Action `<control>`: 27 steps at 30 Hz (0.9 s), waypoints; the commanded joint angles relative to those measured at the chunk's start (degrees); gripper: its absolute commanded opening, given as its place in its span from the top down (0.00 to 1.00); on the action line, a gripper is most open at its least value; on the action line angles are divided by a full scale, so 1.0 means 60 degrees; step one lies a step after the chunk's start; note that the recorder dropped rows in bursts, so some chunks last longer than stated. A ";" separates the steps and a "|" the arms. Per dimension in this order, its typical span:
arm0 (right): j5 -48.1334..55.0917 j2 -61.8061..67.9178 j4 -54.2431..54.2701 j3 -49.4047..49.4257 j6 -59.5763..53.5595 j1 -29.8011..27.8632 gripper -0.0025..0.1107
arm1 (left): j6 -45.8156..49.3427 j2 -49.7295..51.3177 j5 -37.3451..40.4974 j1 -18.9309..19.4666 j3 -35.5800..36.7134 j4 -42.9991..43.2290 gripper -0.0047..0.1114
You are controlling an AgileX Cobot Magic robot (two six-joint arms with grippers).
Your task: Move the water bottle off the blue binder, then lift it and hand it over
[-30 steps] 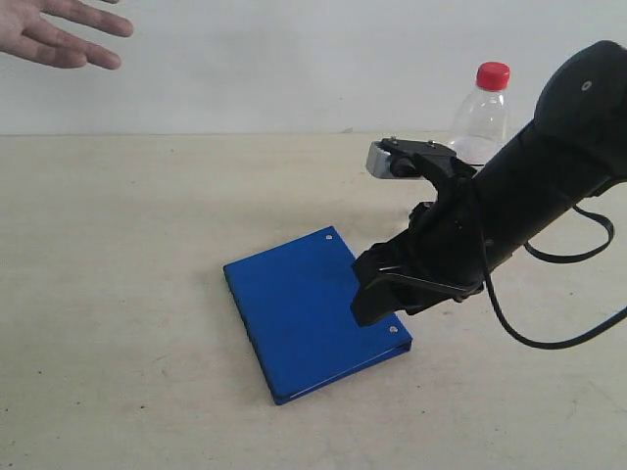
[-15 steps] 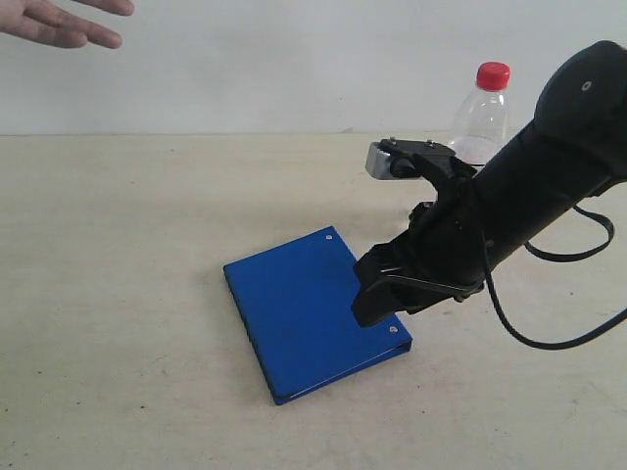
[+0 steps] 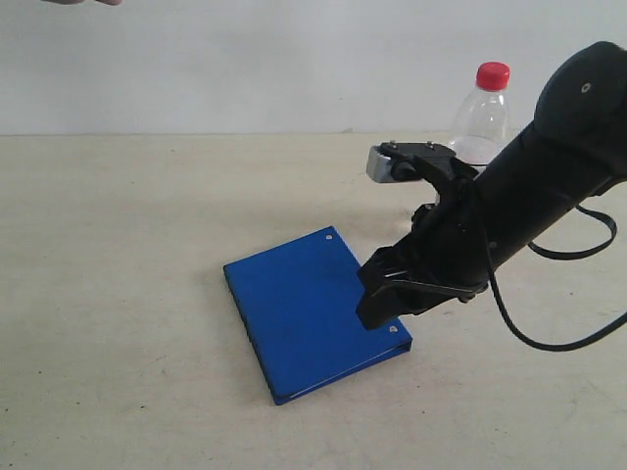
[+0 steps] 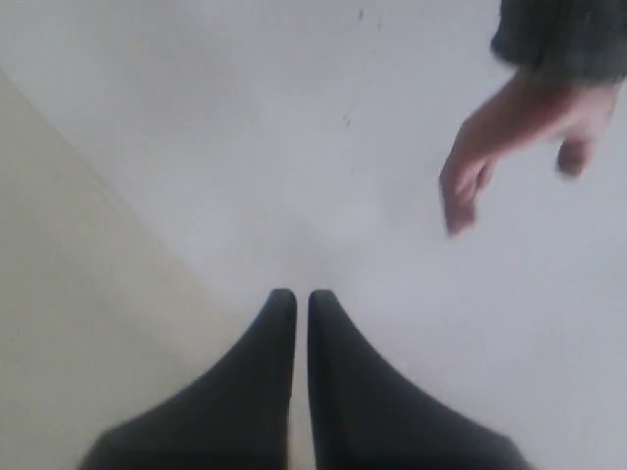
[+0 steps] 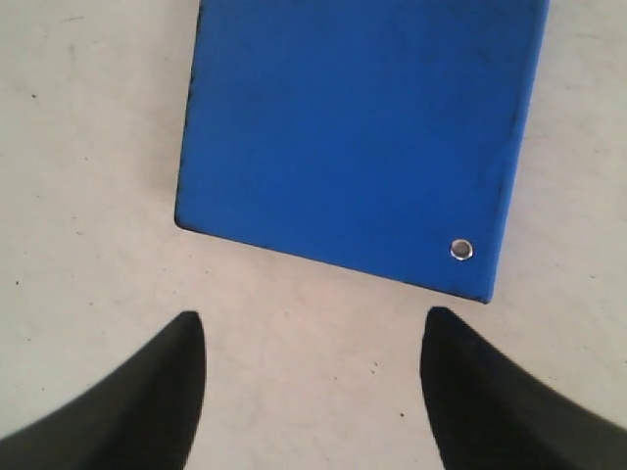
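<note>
The blue binder lies flat on the table with nothing on top of it. The water bottle, red cap up, stands upright on the table at the back right, its lower part hidden behind my right arm. My right gripper hangs over the binder's right edge, open and empty. In the right wrist view this gripper has its fingers spread wide over bare table, just off the binder near a silver rivet. My left gripper is shut on nothing and faces a white wall.
A person's hand hangs in front of the wall in the left wrist view; only its fingertips show at the exterior view's top left edge. The beige table spreads to the left of the binder. A black cable loops under my right arm.
The person's hand at the top left has risen almost out of the exterior view. My right gripper has stayed almost still over the binder's edge.
</note>
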 commanded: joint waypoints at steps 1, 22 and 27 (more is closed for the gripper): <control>0.0040 -0.0007 -0.0123 0.0006 0.0178 0.0004 0.48 | 0.2600 -0.0026 0.2611 -0.0066 -0.0480 0.0626 0.92; -0.0047 0.0847 0.1057 0.0006 0.1545 0.0008 0.48 | 1.6677 1.4363 0.7756 -0.0066 -0.2767 -1.0322 0.92; -0.0040 0.0249 0.1083 -0.0014 0.1151 0.0008 0.48 | 1.6915 1.5640 0.8312 -0.0080 -0.3432 -1.0322 0.92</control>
